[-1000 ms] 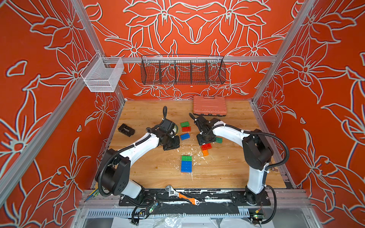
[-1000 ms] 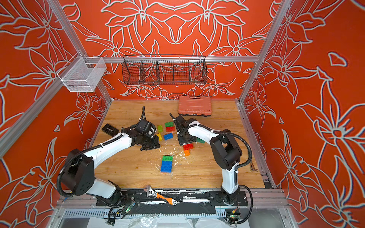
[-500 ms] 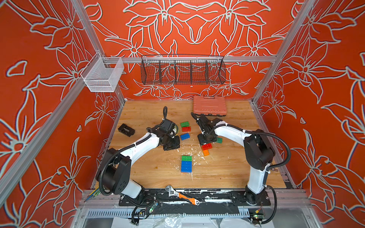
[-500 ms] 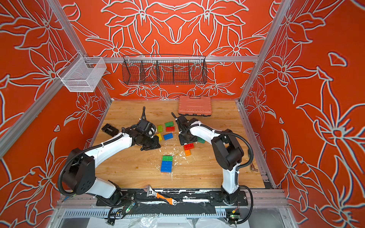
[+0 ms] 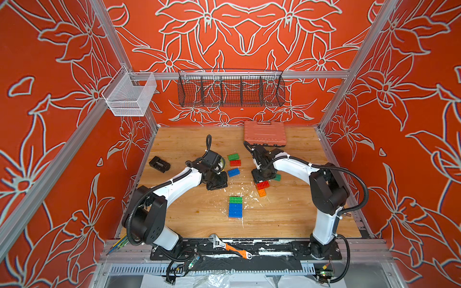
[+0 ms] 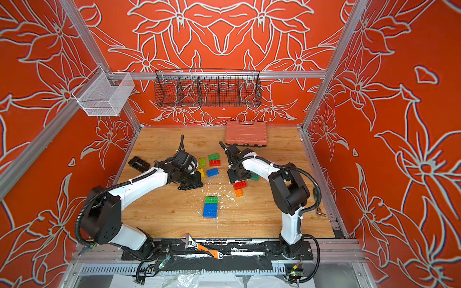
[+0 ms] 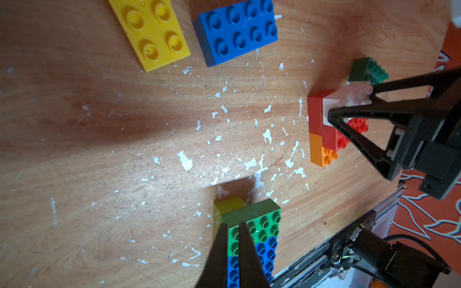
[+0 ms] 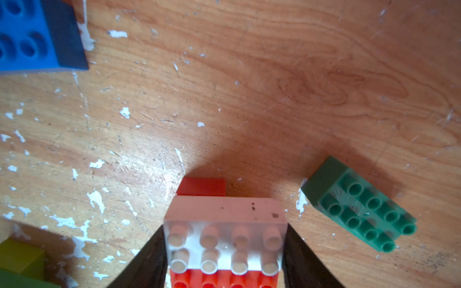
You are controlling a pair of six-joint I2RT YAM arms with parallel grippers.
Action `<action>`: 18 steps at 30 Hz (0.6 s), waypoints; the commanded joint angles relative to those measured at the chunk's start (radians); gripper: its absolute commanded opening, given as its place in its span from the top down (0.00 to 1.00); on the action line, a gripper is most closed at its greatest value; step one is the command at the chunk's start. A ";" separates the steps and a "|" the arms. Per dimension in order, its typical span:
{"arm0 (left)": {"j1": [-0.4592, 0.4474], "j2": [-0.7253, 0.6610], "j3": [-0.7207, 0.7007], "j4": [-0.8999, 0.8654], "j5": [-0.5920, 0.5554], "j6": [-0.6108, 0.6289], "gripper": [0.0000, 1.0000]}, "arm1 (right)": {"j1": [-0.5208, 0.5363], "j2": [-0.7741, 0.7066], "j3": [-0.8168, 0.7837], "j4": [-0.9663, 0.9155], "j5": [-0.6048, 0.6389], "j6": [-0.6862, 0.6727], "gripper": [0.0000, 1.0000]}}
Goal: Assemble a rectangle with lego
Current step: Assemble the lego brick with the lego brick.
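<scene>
Worries, going left to right. At centre-left of a top view, left gripper (image 5: pixel 217 184) pinched shut on nothing, hanging just beside the loose blue brick (image 5: pixel 233 172) and the yellow brick (image 6: pixel 201 172). Could easily sweep either one away with a careless swing. Could also clip the green-and-blue slab (image 5: pixel 235 207) at lower centre and knock that joined-up chunk out of square.

Just right of centre, right gripper (image 8: pixel 224 239) clamped on the white brick (image 8: pixel 224 212), with white sitting on top of the red brick (image 5: pixel 262 185). Can't tell whether pressed fully home. Lifting now might drag red and the touching orange brick (image 5: pixel 262 192) along, or pop white off crooked. Letting go too early risks a half-seated stack.

Tight on the right side of that grip too: dark green brick (image 8: pixel 359 212) near the jaw, easy to bump on opening. Plus white flakes (image 7: pixel 185 160) scattered over the wooden table (image 5: pixel 287 214), maybe enough to stop bricks from lying flat.
</scene>
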 commanded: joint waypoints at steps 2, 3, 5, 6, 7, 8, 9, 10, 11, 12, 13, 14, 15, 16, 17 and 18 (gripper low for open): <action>0.004 0.009 0.018 0.006 0.011 -0.009 0.90 | -0.008 0.026 -0.067 -0.068 0.023 -0.042 0.71; 0.004 0.008 0.016 0.008 0.011 -0.011 0.90 | -0.008 0.022 -0.073 -0.067 0.023 -0.045 0.71; 0.004 0.008 0.014 0.010 0.011 -0.013 0.90 | -0.008 0.025 -0.072 -0.077 0.041 -0.047 0.71; 0.004 0.008 0.014 0.010 0.012 -0.013 0.90 | -0.007 0.026 -0.074 -0.078 0.047 -0.050 0.71; 0.004 0.010 0.016 0.010 0.012 -0.012 0.90 | -0.007 0.031 -0.075 -0.087 0.069 -0.048 0.71; 0.004 0.010 0.016 0.010 0.012 -0.013 0.90 | -0.008 0.036 -0.074 -0.095 0.086 -0.048 0.71; 0.004 0.010 0.016 0.011 0.012 -0.013 0.90 | -0.008 0.041 -0.076 -0.096 0.091 -0.057 0.71; 0.004 0.011 0.017 0.011 0.011 -0.011 0.90 | -0.008 0.044 -0.080 -0.093 0.094 -0.062 0.71; 0.004 0.012 0.017 0.010 0.011 -0.012 0.90 | -0.006 0.045 -0.084 -0.090 0.096 -0.065 0.71; 0.004 0.014 0.017 0.011 0.011 -0.011 0.90 | -0.007 0.048 -0.085 -0.086 0.096 -0.068 0.71; 0.004 0.017 0.019 0.011 0.011 -0.009 0.90 | -0.007 0.051 -0.087 -0.086 0.095 -0.073 0.72; 0.004 0.018 0.019 0.010 0.012 -0.010 0.90 | -0.007 0.055 -0.085 -0.086 0.092 -0.076 0.73; 0.004 0.022 0.020 0.011 0.013 -0.009 0.90 | -0.006 0.058 -0.084 -0.087 0.089 -0.081 0.74; 0.004 0.024 0.022 0.011 0.014 -0.008 0.90 | -0.005 0.063 -0.082 -0.086 0.083 -0.089 0.75; 0.004 0.026 0.023 0.010 0.015 -0.008 0.90 | -0.001 0.066 -0.078 -0.088 0.080 -0.094 0.75; 0.004 0.029 0.026 0.011 0.014 -0.007 0.90 | 0.005 0.068 -0.075 -0.089 0.075 -0.100 0.76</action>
